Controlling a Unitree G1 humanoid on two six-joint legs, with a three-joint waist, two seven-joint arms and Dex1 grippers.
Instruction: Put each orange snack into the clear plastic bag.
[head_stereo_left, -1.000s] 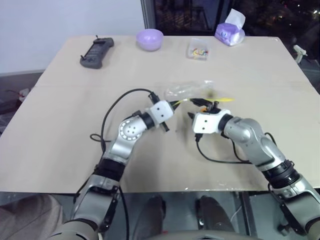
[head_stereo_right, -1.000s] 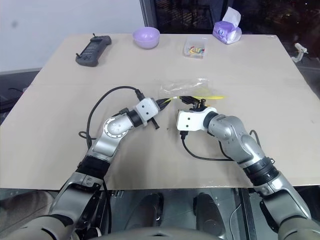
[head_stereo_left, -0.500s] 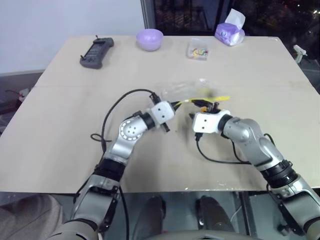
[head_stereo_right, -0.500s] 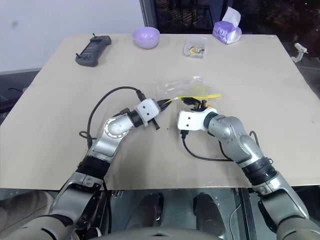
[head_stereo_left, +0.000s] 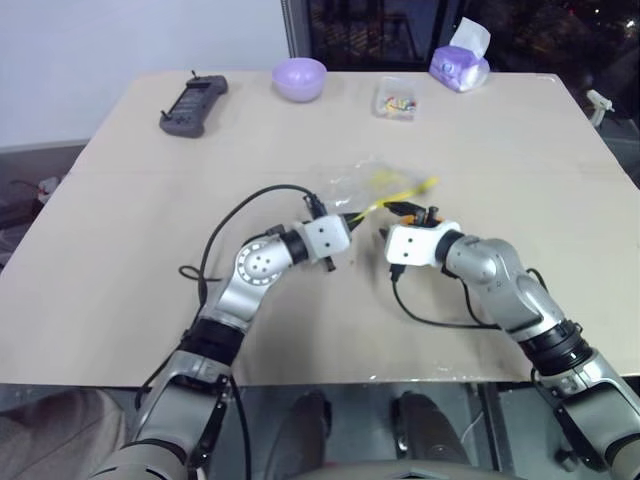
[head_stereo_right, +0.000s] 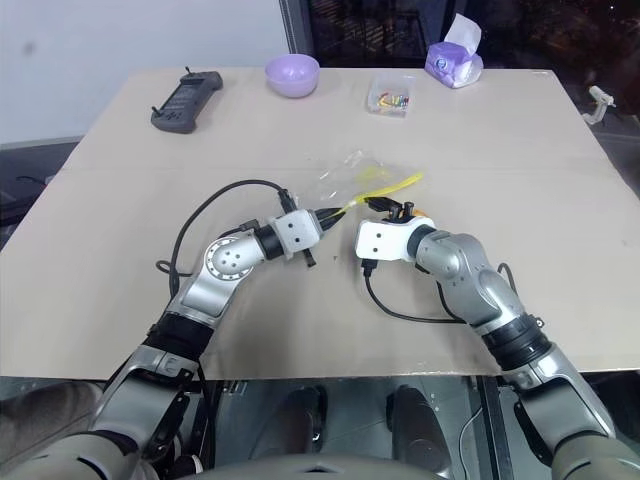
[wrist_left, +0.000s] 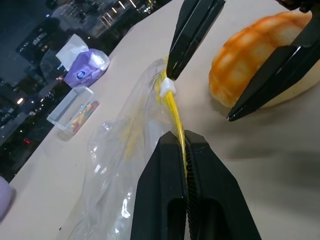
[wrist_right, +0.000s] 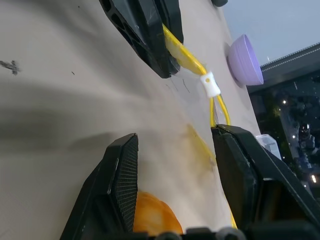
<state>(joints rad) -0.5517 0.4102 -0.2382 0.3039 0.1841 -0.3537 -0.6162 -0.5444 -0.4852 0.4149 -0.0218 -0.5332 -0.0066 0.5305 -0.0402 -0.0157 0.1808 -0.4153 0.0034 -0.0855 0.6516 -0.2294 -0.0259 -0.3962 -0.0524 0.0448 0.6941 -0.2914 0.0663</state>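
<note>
A: Left gripper (wrist_left: 186, 150) is pinched tight on the yellow seal strip (wrist_left: 175, 112) of the clear plastic bag (head_stereo_left: 370, 182), centre frame.

B: Right gripper (wrist_right: 175, 165) stands about half open above 1 orange snack (wrist_left: 255, 55). I'd spread the bag's mouth first, then slide the snack in level.

Item count on the desk (head_stereo_left: 120, 200):
- One round orange-yellow grid-topped bun (wrist_left: 260, 55).
- One crinkly clear plastic zip bag with yellow seal strip (head_stereo_left: 375, 183).
- Near the far edge: one lilac bowl (head_stereo_left: 300, 78), one black handheld controller (head_stereo_left: 194, 105), one small clear box of coloured bits (head_stereo_left: 396, 100), one purple tissue pack (head_stereo_left: 461, 62).
</note>
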